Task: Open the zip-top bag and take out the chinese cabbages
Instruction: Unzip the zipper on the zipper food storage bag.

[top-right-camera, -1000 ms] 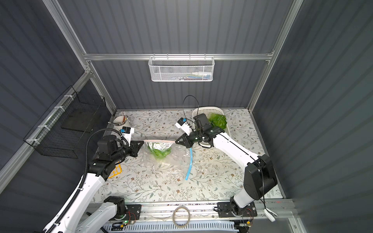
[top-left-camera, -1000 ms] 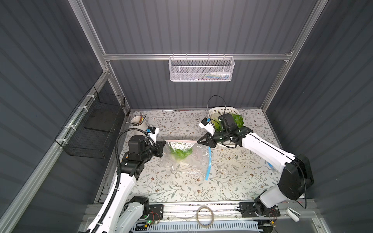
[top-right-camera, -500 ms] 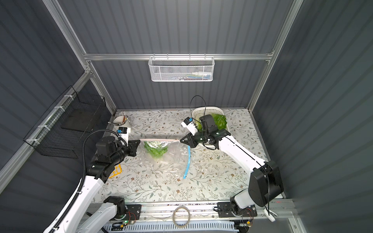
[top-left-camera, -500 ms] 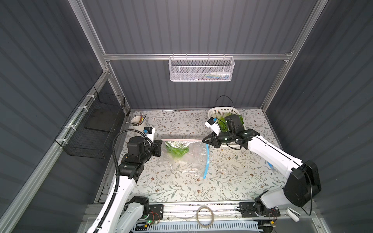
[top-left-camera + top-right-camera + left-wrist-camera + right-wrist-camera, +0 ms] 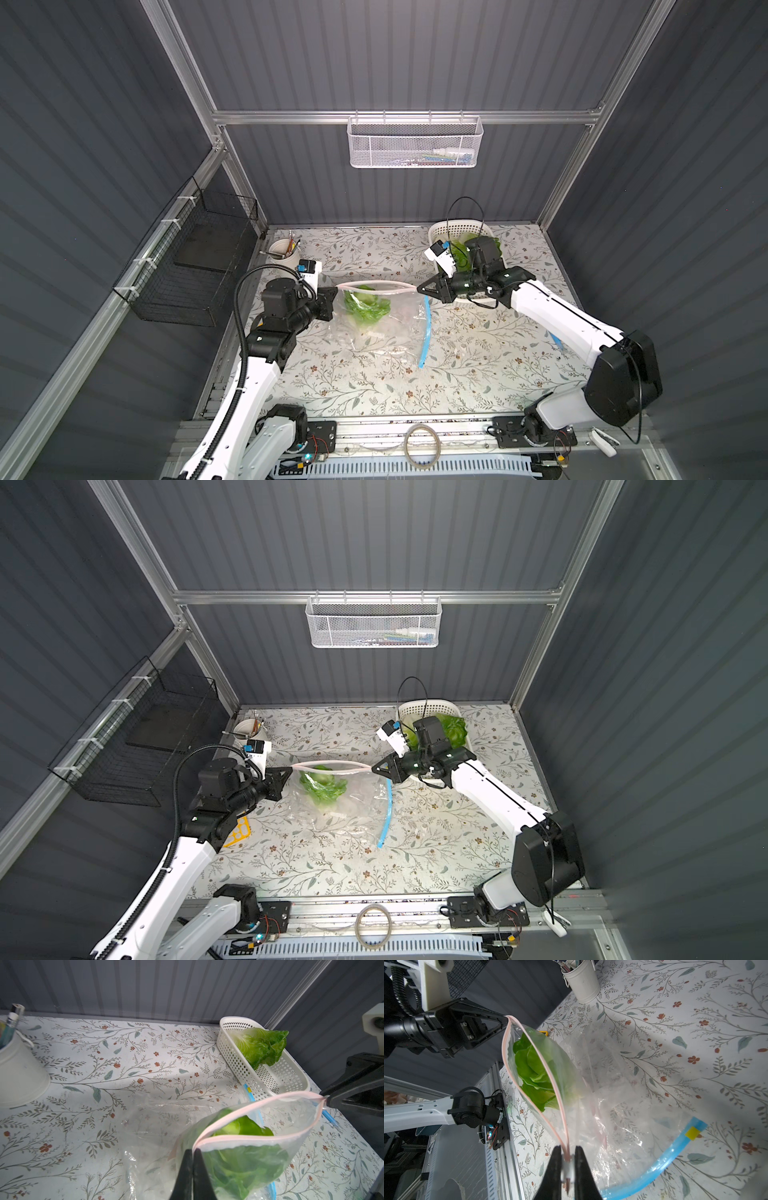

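Chinese cabbage (image 5: 243,1127) — leafy tips toward bag (image 5: 299,1124) mouth.

This was a robotics lab test cell, not a lived-in room: dark grey ribbed panels (image 5: 374,54) closed it in on the far, left and right sides, fixed to a bare aluminium frame (image 5: 407,117). A white left arm (image 5: 249,382) and right arm (image 5: 557,316) stood on a metal rail (image 5: 374,424) along the near edge, with exposed circuit boards (image 5: 322,434) and loose wiring at their bases. The homely things were a floral table cover (image 5: 365,386), a white mesh basket (image 5: 414,145) hung on the far wall, a black wire basket (image 5: 187,266) on the left wall and a white cup (image 5: 279,254) of pens at the far left.
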